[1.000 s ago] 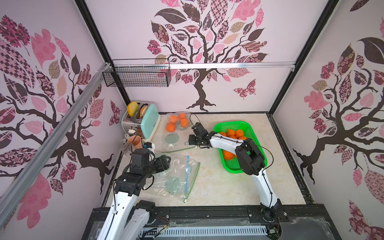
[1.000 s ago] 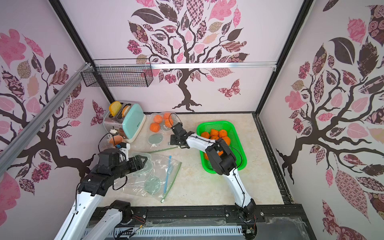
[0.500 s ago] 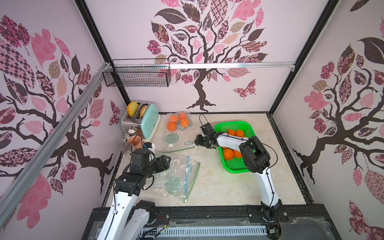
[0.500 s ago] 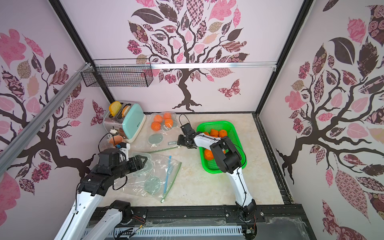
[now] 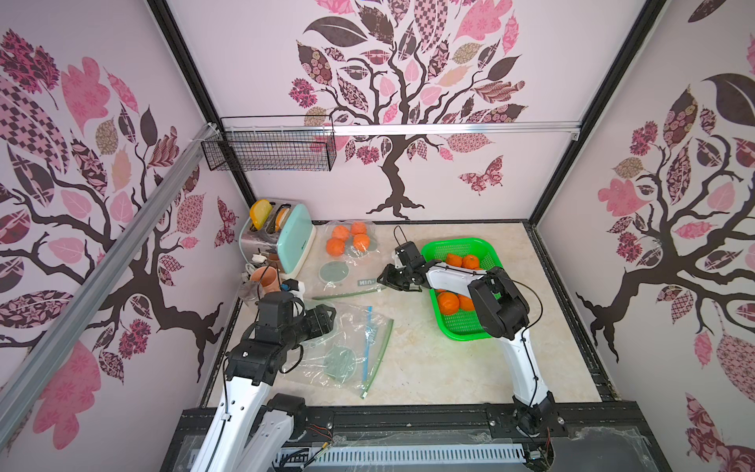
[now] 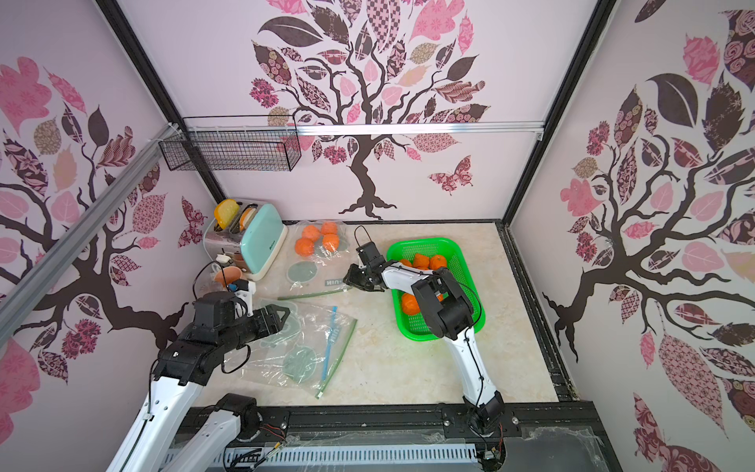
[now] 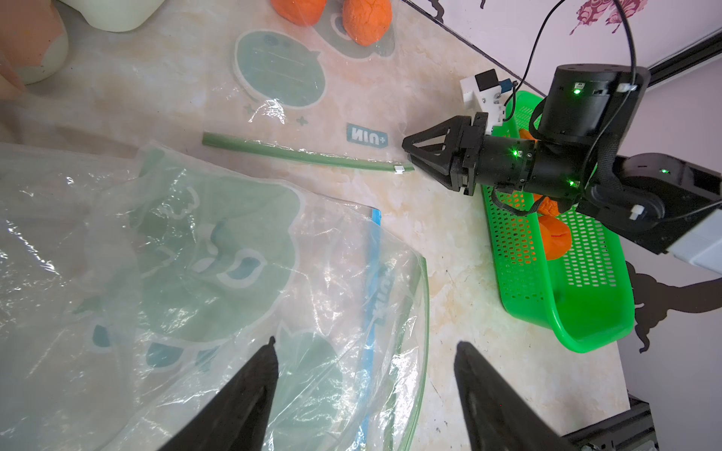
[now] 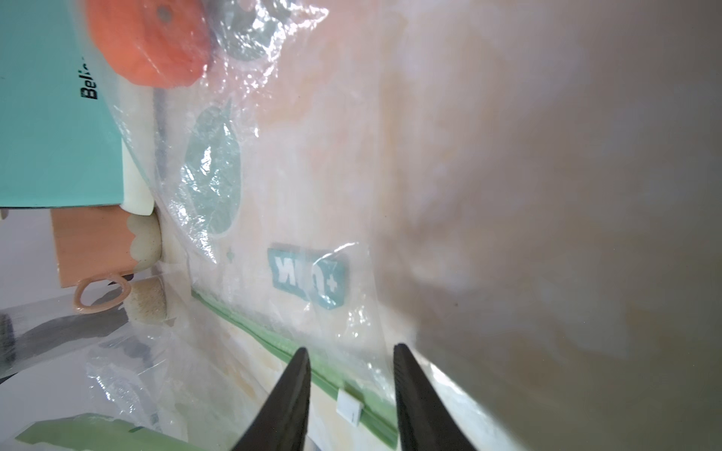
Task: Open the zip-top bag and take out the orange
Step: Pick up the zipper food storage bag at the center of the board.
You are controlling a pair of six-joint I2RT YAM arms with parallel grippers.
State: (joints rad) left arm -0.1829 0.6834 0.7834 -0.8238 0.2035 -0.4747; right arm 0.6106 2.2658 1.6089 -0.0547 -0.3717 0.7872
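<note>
My right claw (image 8: 349, 346) straddles, spread, the slider (image 8: 350, 408) on the zip-top bag (image 8: 308, 279); only its wrist view shows the gap.

Enclosure: three pale pink walls (image 5: 531, 175) carrying brown-and-pink tree decals (image 5: 394, 171), black corner posts (image 5: 186, 69) at upper left and upper right. Black wire basket (image 5: 269, 151) hangs on an aluminium rail (image 5: 449, 128), left of centre. Counter (image 5: 429, 367) beige marble-pattern, evenly lit.
</note>
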